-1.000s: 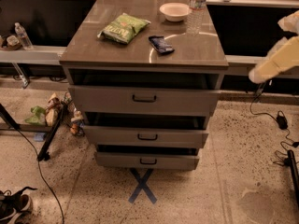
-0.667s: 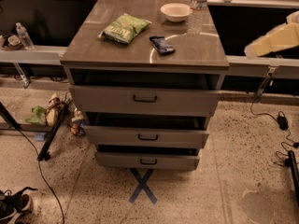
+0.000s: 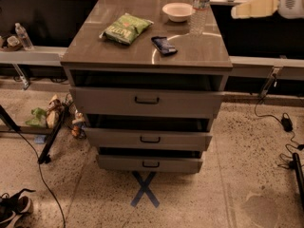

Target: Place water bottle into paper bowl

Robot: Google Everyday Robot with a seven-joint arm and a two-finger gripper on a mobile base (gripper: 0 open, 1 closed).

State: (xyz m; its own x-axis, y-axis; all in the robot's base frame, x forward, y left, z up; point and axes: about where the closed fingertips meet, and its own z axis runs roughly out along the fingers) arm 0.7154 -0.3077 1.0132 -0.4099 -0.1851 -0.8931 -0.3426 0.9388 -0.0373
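Over the last second, a level move for the gripper (image 3: 242, 9): from off the right edge of the tabletop (image 3: 104, 53) toward the far side, now level with the upper part of the water bottle (image 3: 200, 13) and pointing left at it, clearly short of touching. Impossible to tell whether open or closed; nothing seen in its hold. No change among the things on the tabletop: water bottle upright at the far right corner, just right of the paper bowl (image 3: 177, 12) and apart from it, the bowl seemingly empty. Reads as the approach to the grasp, with pick, lift and placing all yet to do. Open air between gripper and bottle; room for a straight sideways reach from the right. Little margin, though: bottle close to the right and far edges of the tabletop, hence a risk of tipping it off the edge or against the bowl with a shove instead of a clean grip. Only a short carry leftward afterward. Tall bottle, shallow bowl: probably a careful set-down, to avoid toppling. Nearer on the tabletop, well clear of that path, a green snack bag (image 3: 124, 28) at left and a dark packet (image 3: 164, 45) toward the middle. Below, three drawers (image 3: 146, 101) pulled partly out toward the near side, no hindrance at the gripper's present height.
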